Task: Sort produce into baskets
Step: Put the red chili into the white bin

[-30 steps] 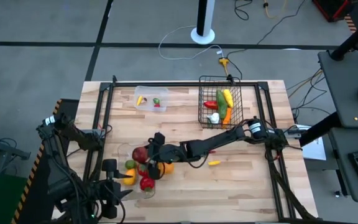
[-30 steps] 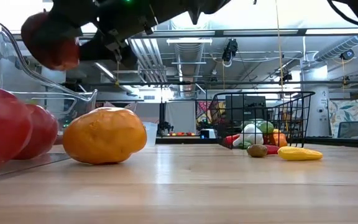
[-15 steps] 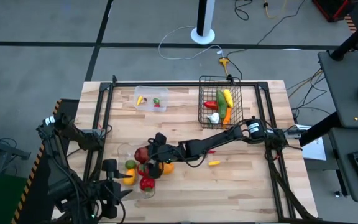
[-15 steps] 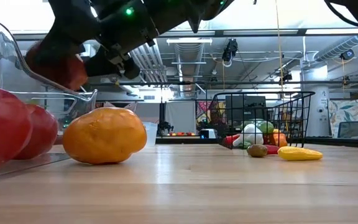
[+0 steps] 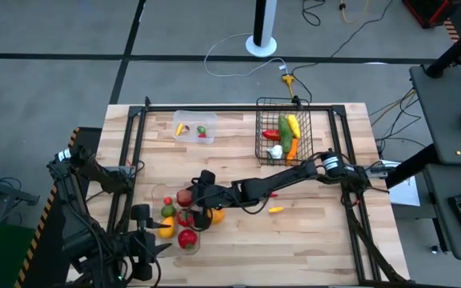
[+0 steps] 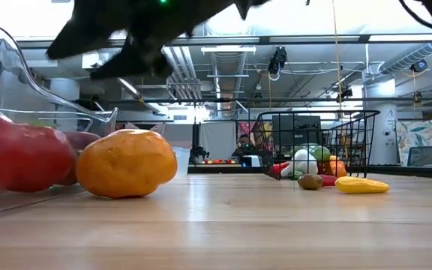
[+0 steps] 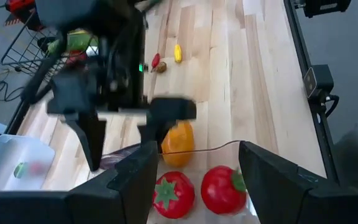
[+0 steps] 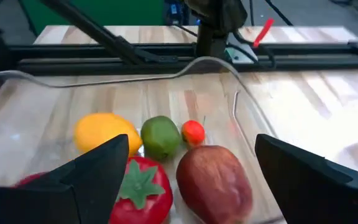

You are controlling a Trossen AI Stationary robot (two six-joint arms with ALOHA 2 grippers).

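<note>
- Right gripper (image 5: pixel 189 194) hangs over the long clear tray (image 8: pixel 185 67) at the table's 7 o'clock, fingers spread wide and empty.
- Dark red fruit (image 8: pixel 214 182) lies loose in the tray directly beneath, beside a tomato (image 8: pixel 143 189), a green fruit (image 8: pixel 160 137) and a yellow one (image 8: pixel 106 132) (an orange piece (image 6: pixel 126 163) sits just outside).
- Left gripper (image 7: pixel 194 180) waits at 7 o'clock, fingers apart, holding nothing.
- Black wire basket (image 5: pixel 282 130) stands at 1 o'clock.
</note>
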